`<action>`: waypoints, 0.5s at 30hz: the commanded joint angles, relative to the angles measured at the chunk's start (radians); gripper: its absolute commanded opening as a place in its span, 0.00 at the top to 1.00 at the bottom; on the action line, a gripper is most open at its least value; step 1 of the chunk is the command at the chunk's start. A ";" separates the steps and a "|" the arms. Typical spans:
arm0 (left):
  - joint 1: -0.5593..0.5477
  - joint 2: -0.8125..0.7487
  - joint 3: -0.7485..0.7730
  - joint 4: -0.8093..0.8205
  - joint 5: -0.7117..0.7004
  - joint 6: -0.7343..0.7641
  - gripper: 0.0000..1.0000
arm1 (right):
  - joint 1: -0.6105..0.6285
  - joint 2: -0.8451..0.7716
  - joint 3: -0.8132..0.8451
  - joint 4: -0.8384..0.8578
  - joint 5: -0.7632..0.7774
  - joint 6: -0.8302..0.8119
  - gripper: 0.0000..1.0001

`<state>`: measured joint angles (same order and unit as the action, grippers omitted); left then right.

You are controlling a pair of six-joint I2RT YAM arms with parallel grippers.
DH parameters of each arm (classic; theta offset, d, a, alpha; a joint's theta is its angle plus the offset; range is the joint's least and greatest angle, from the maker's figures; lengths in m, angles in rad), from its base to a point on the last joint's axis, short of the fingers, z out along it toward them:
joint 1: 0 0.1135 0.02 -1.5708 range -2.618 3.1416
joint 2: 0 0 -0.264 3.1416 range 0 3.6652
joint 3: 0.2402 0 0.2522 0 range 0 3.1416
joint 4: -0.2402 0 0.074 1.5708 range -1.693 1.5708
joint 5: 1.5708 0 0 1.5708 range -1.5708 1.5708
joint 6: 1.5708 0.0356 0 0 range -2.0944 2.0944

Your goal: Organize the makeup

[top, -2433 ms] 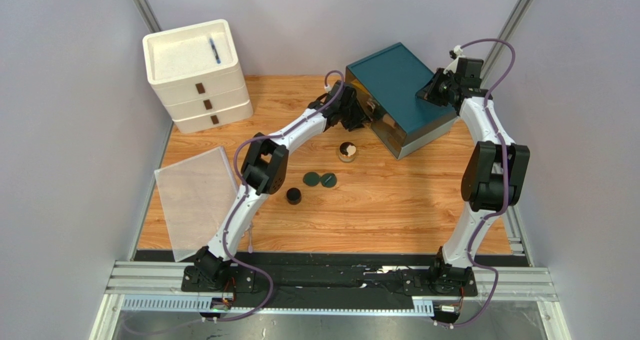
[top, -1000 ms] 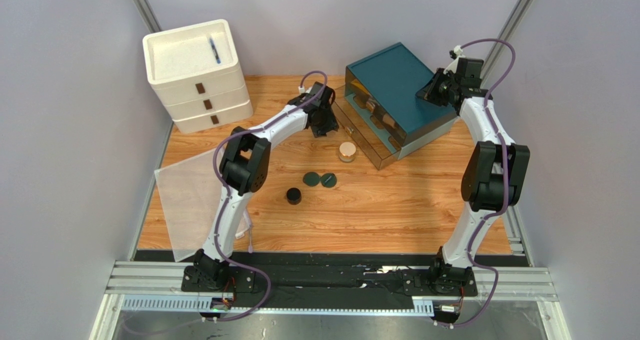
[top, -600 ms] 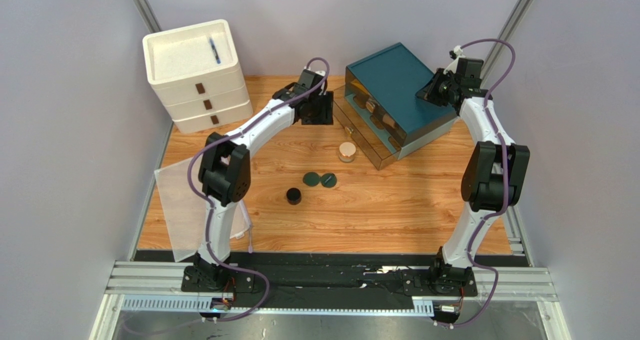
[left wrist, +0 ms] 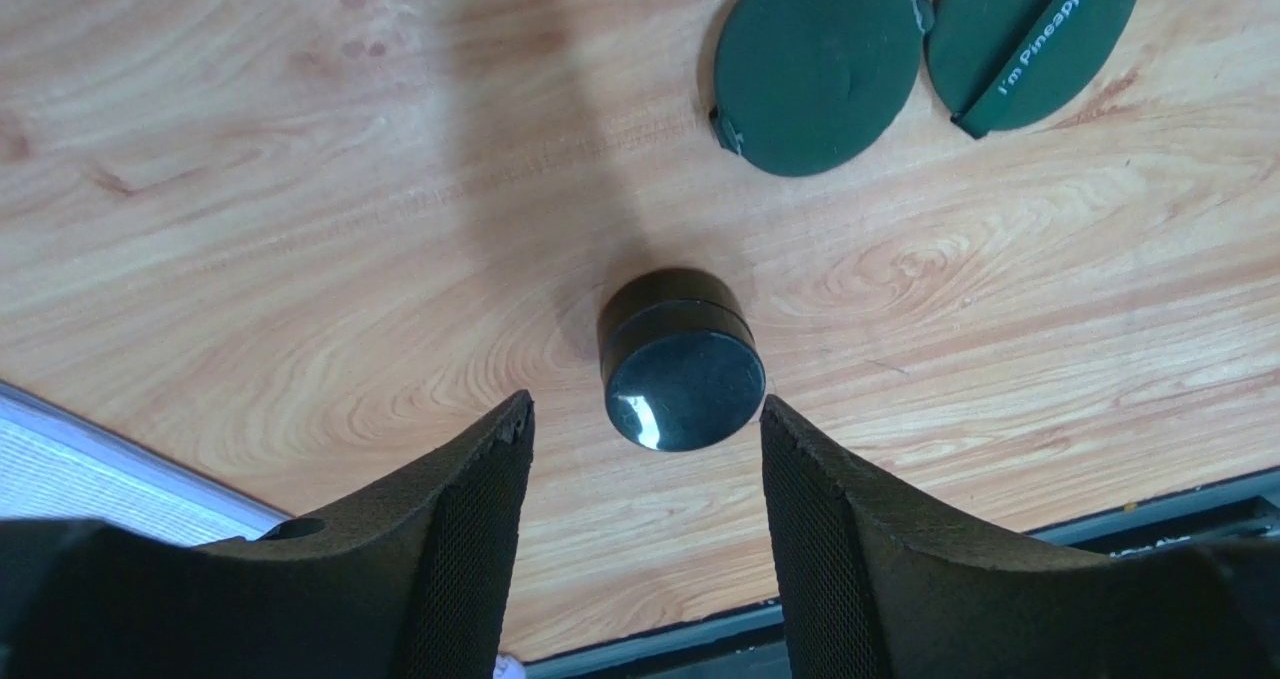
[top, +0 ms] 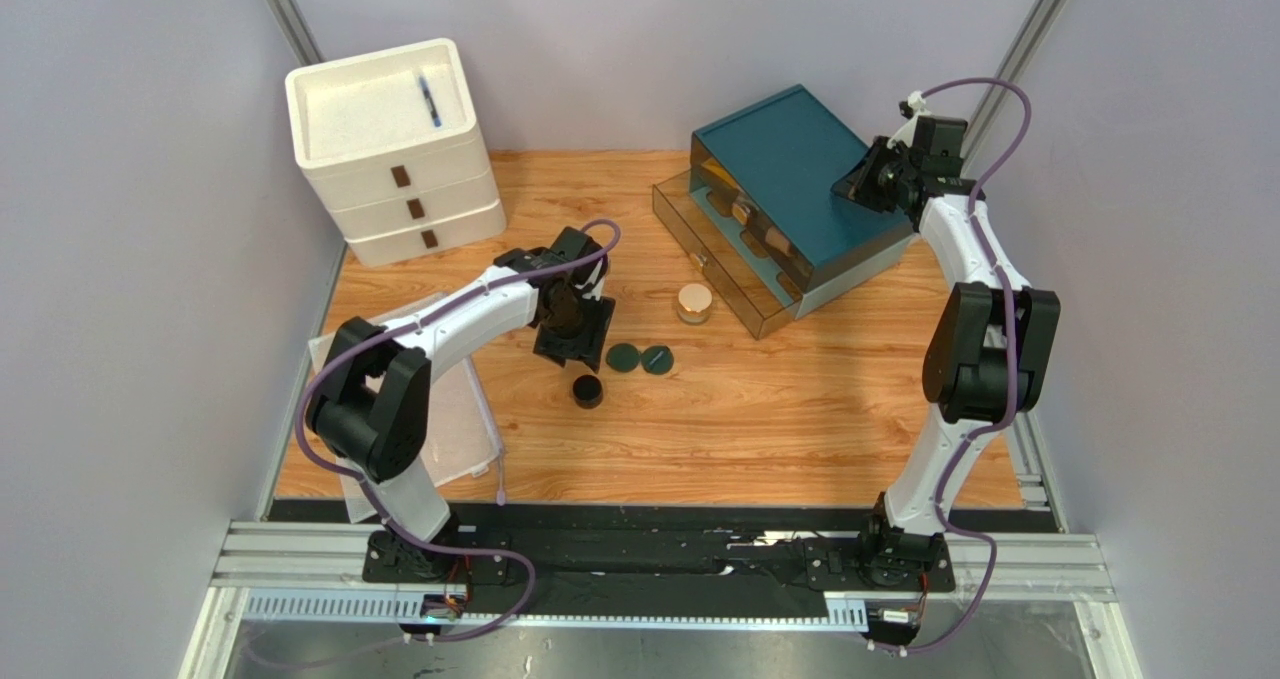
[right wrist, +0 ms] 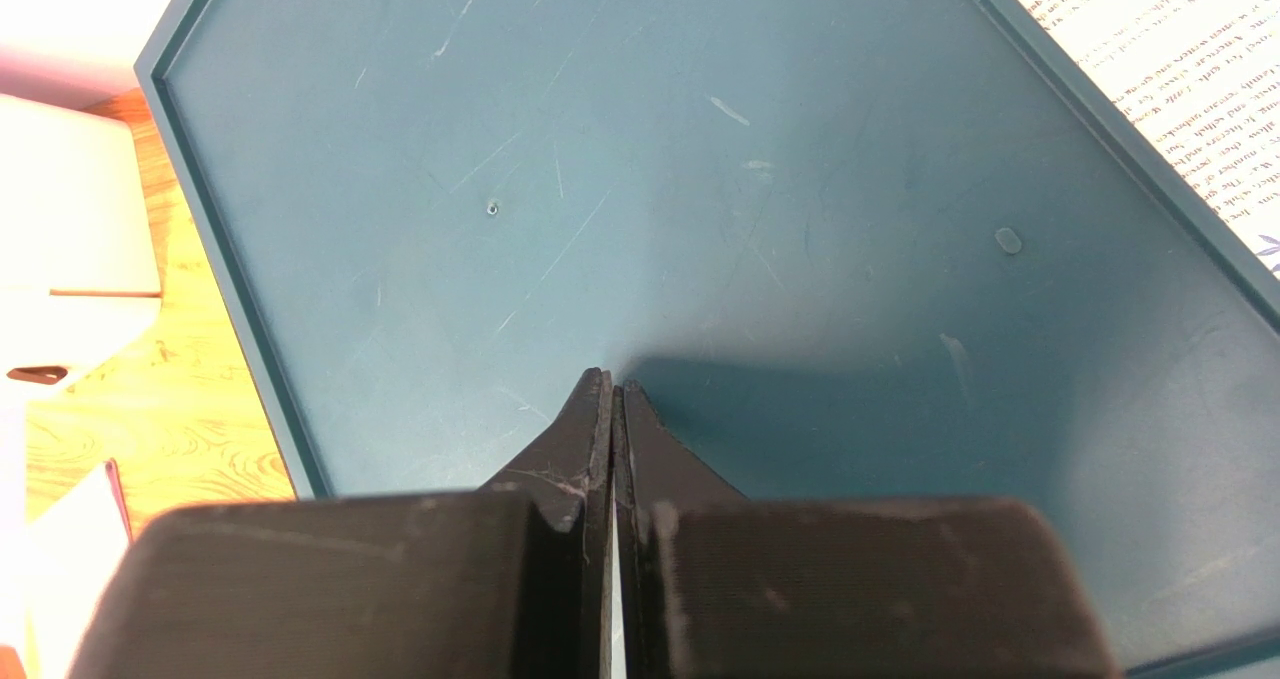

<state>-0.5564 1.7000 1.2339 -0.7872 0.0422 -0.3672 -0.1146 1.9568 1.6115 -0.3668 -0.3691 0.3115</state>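
A black jar (top: 586,393) stands on the wooden table; in the left wrist view the black jar (left wrist: 679,360) sits just beyond my fingertips. My left gripper (top: 573,339) is open and empty, hovering above the jar. Two dark green round compacts (top: 640,358) lie side by side to its right, also in the left wrist view (left wrist: 818,64). A gold-lidded jar (top: 693,304) stands by the open drawer (top: 718,253) of the teal box (top: 796,166), which holds several beige items. My right gripper (right wrist: 613,394) is shut and empty, tips on the teal box top (right wrist: 751,184).
A white three-drawer organizer (top: 394,147) stands at the back left with a blue pen (top: 430,103) on top. A translucent tray (top: 394,402) lies at the front left under my left arm.
My left arm has pulled back from the teal box's drawer, leaving it open, and swung toward me to hover over the black jar. The right arm has not moved.
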 commanded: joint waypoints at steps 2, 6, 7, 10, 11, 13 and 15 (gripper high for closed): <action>-0.042 -0.053 -0.057 -0.004 0.005 -0.048 0.37 | 0.021 0.180 -0.153 -0.368 0.137 -0.058 1.00; -0.060 -0.027 -0.086 0.026 0.019 -0.065 0.37 | 0.023 0.179 -0.154 -0.365 0.134 -0.055 1.00; -0.063 -0.016 -0.083 0.029 0.015 -0.065 0.37 | 0.023 0.179 -0.156 -0.363 0.134 -0.057 1.00; -0.071 0.026 -0.071 0.032 0.016 -0.067 0.37 | 0.023 0.175 -0.160 -0.363 0.133 -0.057 1.00; -0.073 0.050 -0.067 0.032 0.016 -0.068 0.37 | 0.023 0.174 -0.162 -0.363 0.133 -0.058 1.00; -0.073 0.079 -0.056 0.037 0.005 -0.070 0.36 | 0.023 0.172 -0.163 -0.360 0.133 -0.057 1.00; -0.074 0.095 -0.042 0.045 -0.001 -0.067 0.36 | 0.023 0.172 -0.165 -0.362 0.131 -0.055 1.00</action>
<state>-0.6270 1.7618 1.1507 -0.7647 0.0479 -0.4217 -0.1146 1.9514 1.6012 -0.3546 -0.3687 0.3141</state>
